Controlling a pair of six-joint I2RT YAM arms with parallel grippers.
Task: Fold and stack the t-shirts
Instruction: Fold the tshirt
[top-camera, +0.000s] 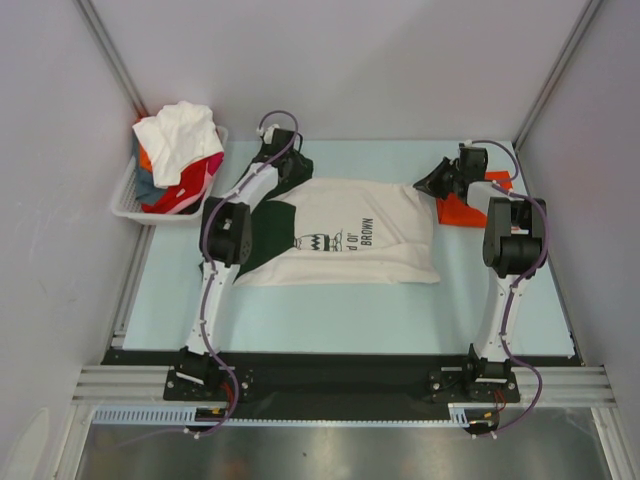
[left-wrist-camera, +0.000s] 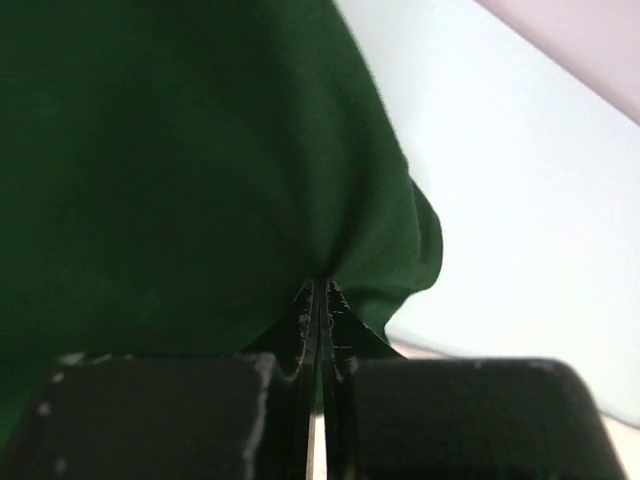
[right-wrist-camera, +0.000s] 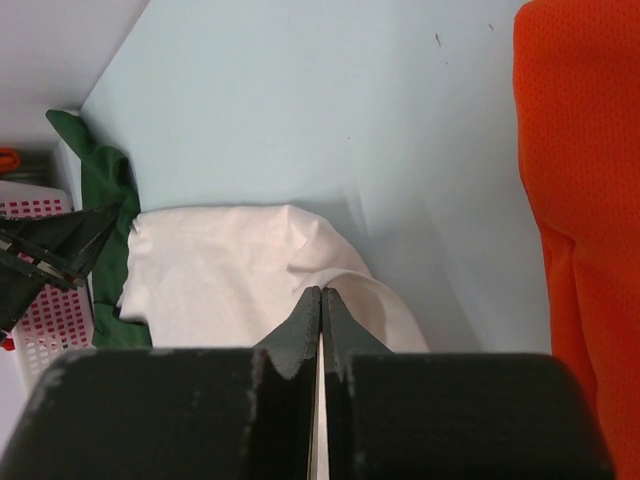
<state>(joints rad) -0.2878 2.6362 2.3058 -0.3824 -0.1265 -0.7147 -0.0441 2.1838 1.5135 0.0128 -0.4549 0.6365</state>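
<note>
A cream t-shirt (top-camera: 350, 235) with dark green sleeves and dark chest print lies spread across the middle of the light blue table (top-camera: 330, 315). My left gripper (top-camera: 292, 162) is at its far left corner, shut on the green sleeve (left-wrist-camera: 200, 170), whose cloth bunches at the tips of the left gripper (left-wrist-camera: 322, 287). My right gripper (top-camera: 428, 185) is at the shirt's far right corner. In the right wrist view the right gripper (right-wrist-camera: 320, 293) is shut on a raised fold of the cream cloth (right-wrist-camera: 230, 280). A folded orange-red t-shirt (top-camera: 462, 211) lies just right of that corner.
A white slotted basket (top-camera: 128, 205) at the far left holds a heap of white, red and pink shirts (top-camera: 180, 145). The orange-red shirt (right-wrist-camera: 580, 200) lies close to the right of the right gripper. Grey walls close off the back and both sides.
</note>
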